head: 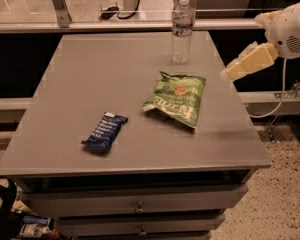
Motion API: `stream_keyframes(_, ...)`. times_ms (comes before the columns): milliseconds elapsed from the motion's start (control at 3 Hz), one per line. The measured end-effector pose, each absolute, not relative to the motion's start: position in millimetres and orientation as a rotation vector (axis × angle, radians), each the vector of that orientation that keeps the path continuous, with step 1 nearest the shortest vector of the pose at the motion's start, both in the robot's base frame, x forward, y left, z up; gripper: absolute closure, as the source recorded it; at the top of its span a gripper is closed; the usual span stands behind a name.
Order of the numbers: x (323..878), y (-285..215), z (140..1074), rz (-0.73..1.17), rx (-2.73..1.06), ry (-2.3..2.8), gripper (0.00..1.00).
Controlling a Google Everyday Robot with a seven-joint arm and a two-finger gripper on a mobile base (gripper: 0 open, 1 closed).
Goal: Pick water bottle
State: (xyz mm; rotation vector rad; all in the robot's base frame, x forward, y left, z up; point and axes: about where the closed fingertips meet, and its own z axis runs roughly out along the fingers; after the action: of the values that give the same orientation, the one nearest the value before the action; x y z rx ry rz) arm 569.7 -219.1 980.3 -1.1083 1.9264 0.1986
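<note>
The water bottle [182, 30] is a small clear plastic bottle with a white cap and a white label with a red and blue band. It stands upright near the far edge of the grey table [90, 84], right of centre. My gripper [244, 64] is a cream-coloured part on a white arm [290, 28]. It hangs in the air just off the table's right edge, to the right of the bottle and a little nearer than it, apart from it. It holds nothing that I can see.
A green chip bag [176, 99] lies in front of the bottle. A dark blue snack bar [104, 132] lies front left. A rail [90, 26] runs behind the table. Drawers [137, 204] are below. A cable [277, 96] hangs at right.
</note>
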Motion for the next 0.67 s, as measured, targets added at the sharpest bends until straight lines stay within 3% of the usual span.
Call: stream_keyframes(667,600.1,-217.3,967.5,0.275,-0.971,1.842,0.00)
